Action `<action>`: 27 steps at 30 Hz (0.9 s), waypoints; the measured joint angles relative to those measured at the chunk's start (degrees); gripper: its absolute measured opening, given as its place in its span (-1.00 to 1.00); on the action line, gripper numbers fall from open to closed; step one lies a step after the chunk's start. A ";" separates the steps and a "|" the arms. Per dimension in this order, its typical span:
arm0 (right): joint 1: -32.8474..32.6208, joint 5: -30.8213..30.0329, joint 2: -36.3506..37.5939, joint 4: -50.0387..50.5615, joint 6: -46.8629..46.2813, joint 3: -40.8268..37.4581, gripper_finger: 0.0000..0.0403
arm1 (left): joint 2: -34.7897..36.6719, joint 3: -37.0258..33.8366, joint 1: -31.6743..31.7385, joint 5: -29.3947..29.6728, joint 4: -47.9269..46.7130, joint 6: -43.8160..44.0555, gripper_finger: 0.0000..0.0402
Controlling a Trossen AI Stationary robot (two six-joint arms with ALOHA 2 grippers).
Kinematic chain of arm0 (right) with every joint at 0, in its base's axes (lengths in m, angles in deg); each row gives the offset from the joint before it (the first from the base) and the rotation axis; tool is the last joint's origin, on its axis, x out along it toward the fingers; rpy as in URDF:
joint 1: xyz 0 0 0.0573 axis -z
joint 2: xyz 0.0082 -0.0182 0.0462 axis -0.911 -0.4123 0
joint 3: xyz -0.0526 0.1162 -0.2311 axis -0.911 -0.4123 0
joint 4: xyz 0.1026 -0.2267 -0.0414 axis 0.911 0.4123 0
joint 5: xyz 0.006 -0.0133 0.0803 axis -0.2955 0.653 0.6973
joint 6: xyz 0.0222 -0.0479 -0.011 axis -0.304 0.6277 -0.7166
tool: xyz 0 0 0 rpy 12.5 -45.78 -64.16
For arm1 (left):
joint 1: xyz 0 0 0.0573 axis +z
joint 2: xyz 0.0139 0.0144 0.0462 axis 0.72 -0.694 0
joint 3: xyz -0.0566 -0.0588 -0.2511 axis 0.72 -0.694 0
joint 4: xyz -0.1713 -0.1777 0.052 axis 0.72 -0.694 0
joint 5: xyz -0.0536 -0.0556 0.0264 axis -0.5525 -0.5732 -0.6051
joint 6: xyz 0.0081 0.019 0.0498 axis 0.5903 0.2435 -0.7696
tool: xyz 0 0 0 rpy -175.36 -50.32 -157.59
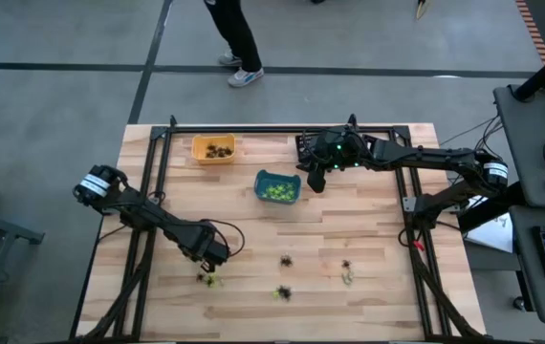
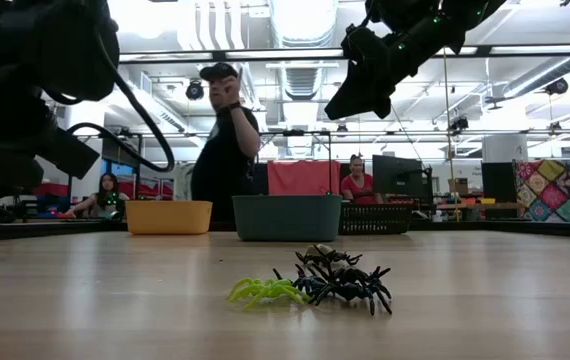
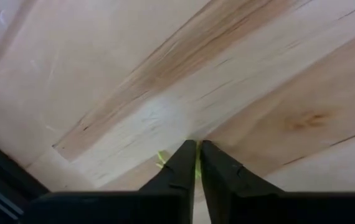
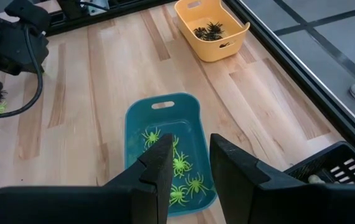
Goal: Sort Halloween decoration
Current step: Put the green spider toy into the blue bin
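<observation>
The left end effector (image 1: 211,263) is lowered to the pale wooden plank surface (image 1: 368,248) near its front-left part, the arm reaching in diagonally from the left edge. In the left wrist view its fingers (image 3: 180,165) are pressed together, with a sliver of a lime green plastic spider (image 3: 162,160) pinched between the tips. More small spider trinkets (image 1: 283,290) are scattered on open boards to its right, well apart from each other; a lime one (image 2: 263,291) is seen touching a black one (image 2: 345,283).

The right end effector (image 1: 315,182) is held raised beyond, beside the teal plastic bin (image 4: 162,140) of green spiders, fingers apart and empty. The orange bin (image 4: 213,28) of dark spiders is seen farther off, near the surface's far edge.
</observation>
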 joint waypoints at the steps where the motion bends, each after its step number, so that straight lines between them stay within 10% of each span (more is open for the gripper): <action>1: 0.00 -0.01 0.00 0.00 -0.01 0.00 -0.53 | 0.00 -0.02 0.00 0.00 -0.06 0.00 -0.98; 27: -1.37 -0.03 0.00 0.13 -0.01 0.00 -0.53 | 4.04 10.12 -0.04 10.62 -0.25 -13.10 -1.00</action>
